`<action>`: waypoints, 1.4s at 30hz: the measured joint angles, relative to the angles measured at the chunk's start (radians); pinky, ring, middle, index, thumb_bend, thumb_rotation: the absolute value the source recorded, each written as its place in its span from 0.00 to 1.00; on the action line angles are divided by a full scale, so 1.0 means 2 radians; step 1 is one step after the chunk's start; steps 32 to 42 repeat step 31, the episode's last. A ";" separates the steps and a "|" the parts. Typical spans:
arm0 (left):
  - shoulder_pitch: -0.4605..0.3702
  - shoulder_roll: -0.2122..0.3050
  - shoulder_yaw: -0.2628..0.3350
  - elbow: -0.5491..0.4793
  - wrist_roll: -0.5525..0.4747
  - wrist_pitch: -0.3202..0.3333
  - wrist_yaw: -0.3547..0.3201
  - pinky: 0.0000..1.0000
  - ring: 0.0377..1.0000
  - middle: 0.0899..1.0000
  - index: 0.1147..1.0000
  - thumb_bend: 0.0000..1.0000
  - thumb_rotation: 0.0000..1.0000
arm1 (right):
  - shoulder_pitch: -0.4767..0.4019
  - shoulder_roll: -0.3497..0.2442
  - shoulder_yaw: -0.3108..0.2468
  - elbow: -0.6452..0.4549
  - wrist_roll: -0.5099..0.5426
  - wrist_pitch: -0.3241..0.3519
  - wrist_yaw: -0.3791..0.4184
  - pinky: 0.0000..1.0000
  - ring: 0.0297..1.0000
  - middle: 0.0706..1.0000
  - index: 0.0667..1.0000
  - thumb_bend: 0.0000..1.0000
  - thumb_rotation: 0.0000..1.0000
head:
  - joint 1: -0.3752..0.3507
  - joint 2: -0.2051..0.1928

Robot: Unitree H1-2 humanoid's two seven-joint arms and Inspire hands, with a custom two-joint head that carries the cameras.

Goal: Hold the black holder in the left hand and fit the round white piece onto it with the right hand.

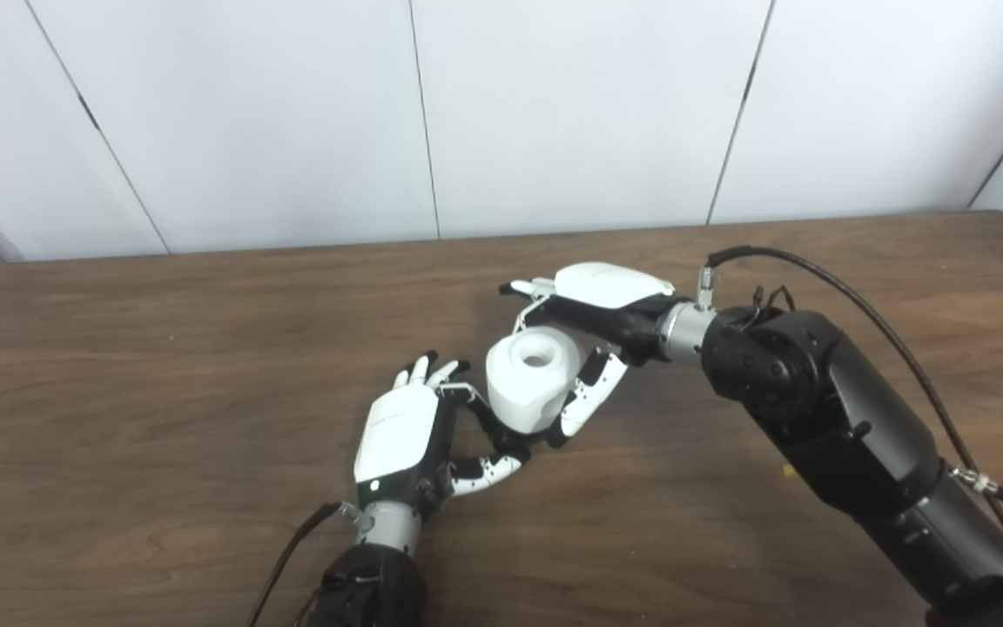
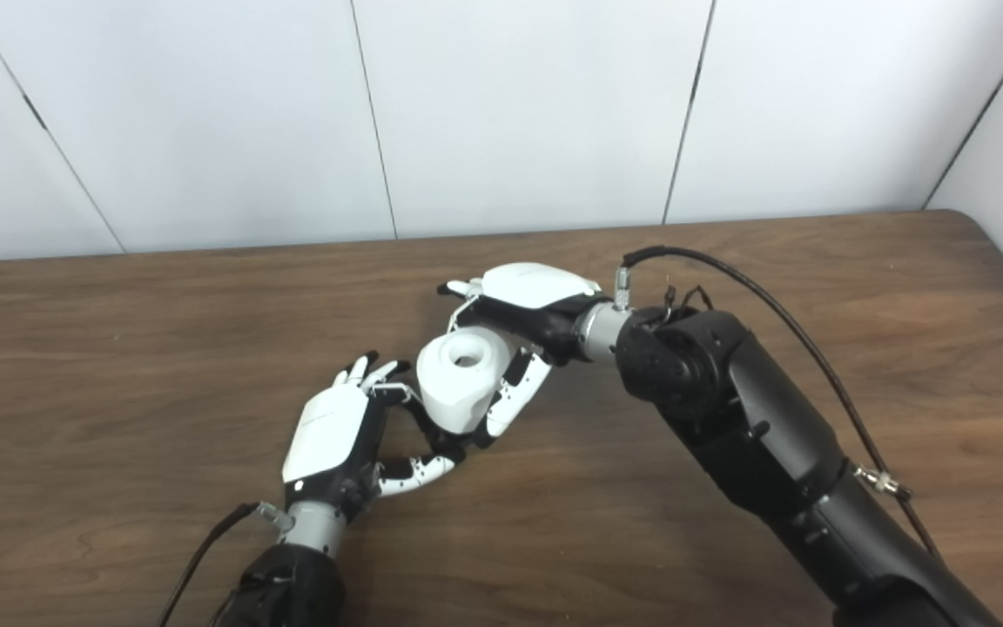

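Note:
My right hand is shut on the round white piece, a thick white drum with a hole in its top face; fingers wrap its far side and the thumb presses its near right side. Directly under it a black holder shows only as a dark stub, mostly hidden by the white piece. My left hand sits low over the table at the piece's lower left, with fingers and thumb closed around that black holder. The white piece rests on or just above the holder; the joint itself is hidden.
The brown wooden table runs wide on both sides, with its back edge against a white panelled wall. A tiny yellow speck lies beside my right forearm. A black cable arcs over that forearm.

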 measured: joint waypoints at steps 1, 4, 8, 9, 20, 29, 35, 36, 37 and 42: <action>0.000 0.000 0.000 0.000 0.000 0.000 0.000 1.00 1.00 0.88 0.41 0.52 0.05 | 0.000 0.000 0.000 0.000 0.001 0.002 0.001 1.00 1.00 1.00 1.00 1.00 0.38 | -0.001 0.000; -0.001 0.000 0.000 0.000 0.000 0.000 -0.001 1.00 1.00 0.88 0.41 0.52 0.05 | -0.001 0.000 0.000 0.000 0.002 0.011 0.004 1.00 1.00 1.00 1.00 1.00 0.39 | -0.001 0.000; -0.001 0.000 0.001 0.001 0.000 0.000 -0.001 1.00 1.00 0.89 0.41 0.52 0.05 | -0.001 0.000 -0.001 0.000 0.004 0.013 0.004 1.00 1.00 1.00 1.00 1.00 0.40 | -0.002 -0.002; -0.001 0.000 0.002 0.001 -0.001 0.000 -0.002 1.00 1.00 0.89 0.41 0.52 0.05 | -0.001 0.000 -0.001 0.000 0.005 0.014 0.004 0.99 1.00 1.00 1.00 1.00 0.40 | -0.002 -0.002; -0.005 -0.005 0.021 0.000 -0.022 0.011 -0.021 1.00 1.00 1.00 0.78 0.94 0.16 | -0.001 -0.003 -0.023 0.000 0.027 0.025 0.006 0.99 1.00 1.00 1.00 1.00 0.43 | -0.007 -0.008; -0.005 -0.005 0.029 0.000 -0.023 0.011 -0.023 1.00 1.00 1.00 0.80 0.95 0.20 | -0.001 -0.005 -0.030 -0.006 0.028 0.025 0.002 0.99 1.00 1.00 1.00 1.00 0.44 | -0.008 -0.012; -0.005 -0.005 0.033 0.000 -0.025 0.011 -0.025 1.00 1.00 1.00 0.81 0.95 0.21 | -0.001 -0.005 -0.032 -0.006 0.028 0.025 0.000 1.00 1.00 1.00 1.00 1.00 0.44 | -0.007 -0.015; -0.005 -0.005 0.033 0.000 -0.025 0.011 -0.025 1.00 1.00 1.00 0.81 0.95 0.21 | -0.001 -0.005 -0.032 -0.006 0.028 0.025 0.000 1.00 1.00 1.00 1.00 1.00 0.44 | -0.007 -0.015; -0.005 -0.005 0.033 0.000 -0.025 0.011 -0.025 1.00 1.00 1.00 0.81 0.95 0.21 | -0.001 -0.005 -0.032 -0.006 0.028 0.025 0.000 1.00 1.00 1.00 1.00 1.00 0.44 | -0.007 -0.015; -0.005 -0.005 0.033 0.000 -0.025 0.011 -0.025 1.00 1.00 1.00 0.81 0.95 0.21 | -0.001 -0.005 -0.032 -0.006 0.028 0.025 0.000 1.00 1.00 1.00 1.00 1.00 0.44 | -0.007 -0.015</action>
